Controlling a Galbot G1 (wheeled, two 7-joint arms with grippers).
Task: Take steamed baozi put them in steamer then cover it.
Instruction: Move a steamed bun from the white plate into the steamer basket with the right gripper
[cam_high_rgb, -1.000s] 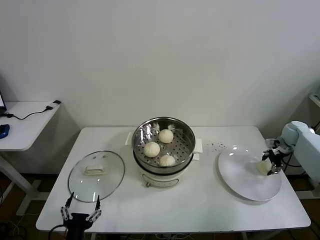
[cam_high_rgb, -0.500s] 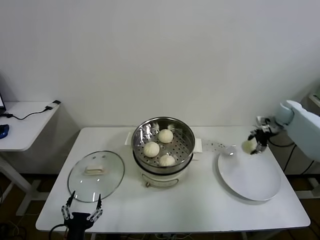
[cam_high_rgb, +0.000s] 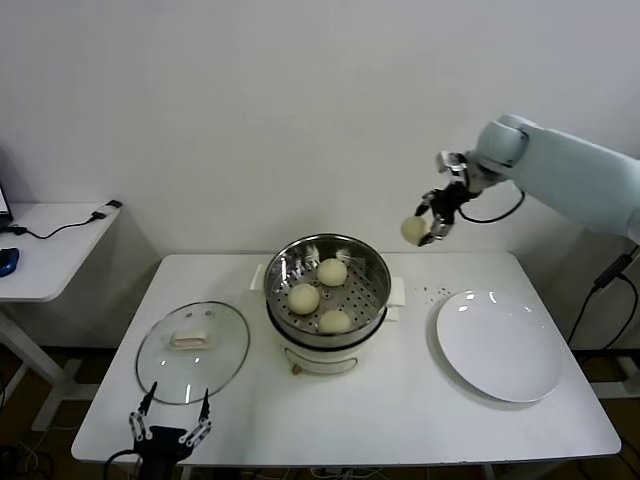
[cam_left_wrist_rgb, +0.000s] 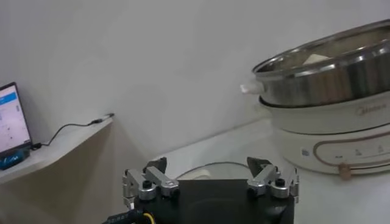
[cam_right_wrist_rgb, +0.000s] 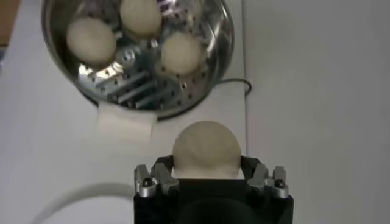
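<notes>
My right gripper is shut on one cream-white baozi, held in the air above and to the right of the steamer. Three more baozi lie on the perforated tray inside the shiny steel steamer. The glass cover with its cream handle lies flat on the table left of the steamer. My left gripper hangs open at the table's front edge, just in front of the cover, with nothing between its fingers.
A flat white plate lies bare at the table's right. A small side desk with a cable and a blue mouse stands at the far left. The white wall runs close behind the table.
My right gripper has lifted the baozi off the white plate and carried it up and leftward toward the steamer. The left gripper has stayed in place.
</notes>
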